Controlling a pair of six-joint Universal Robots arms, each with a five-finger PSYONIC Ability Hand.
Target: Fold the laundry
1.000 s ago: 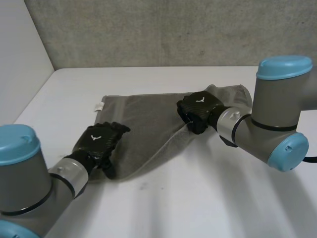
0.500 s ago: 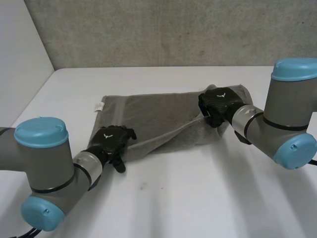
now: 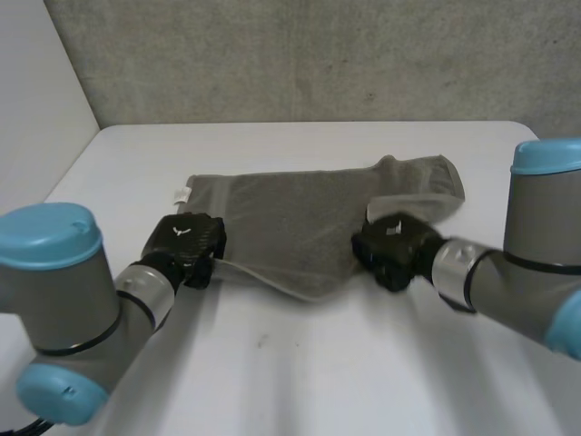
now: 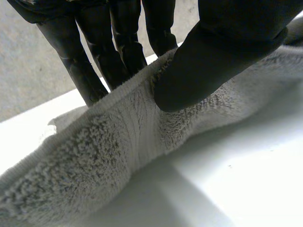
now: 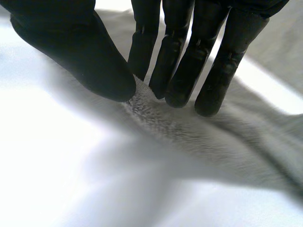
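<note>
The left hand (image 3: 186, 241) is pinching the hem of the towel (image 3: 300, 213) between thumb and straight fingers. The right hand (image 3: 392, 252) is nipping the same near edge at its fingertips, likely so both can carry it over as one fold. The grey, nubby towel is lying on the table (image 3: 345, 363) beyond both hands, rumpled past the right one.

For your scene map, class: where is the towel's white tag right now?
In the head view, the tag sticks out at the towel's far left corner, just beyond the left hand.
</note>
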